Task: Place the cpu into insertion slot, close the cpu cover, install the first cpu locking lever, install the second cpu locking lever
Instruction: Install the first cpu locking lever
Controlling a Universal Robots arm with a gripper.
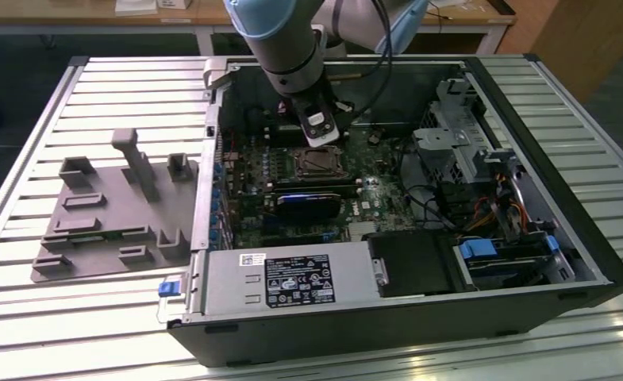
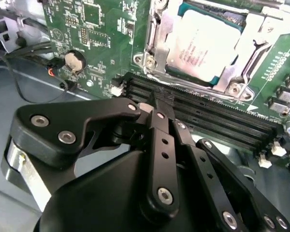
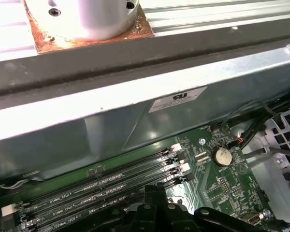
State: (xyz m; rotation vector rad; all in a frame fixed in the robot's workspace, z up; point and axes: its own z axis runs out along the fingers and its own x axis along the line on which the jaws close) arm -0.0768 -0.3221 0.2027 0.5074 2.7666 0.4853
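At the exterior view's centre, the cpu (image 1: pixel 317 162) lies seated on the board, just below the gripper (image 1: pixel 319 133), which looks closed up and empty.

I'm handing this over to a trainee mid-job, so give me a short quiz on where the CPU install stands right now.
1. True or false: the cpu lies in the insertion slot, with the cpu cover framing it.
2. In the second wrist view, what is the gripper nearest to? A: the memory slots. B: the power supply. C: the grey fixture plate outside the case.
3. Fill in: in the second wrist view the jaws are ____ (open or shut).

Key: 1 true; 2 A; 3 shut.
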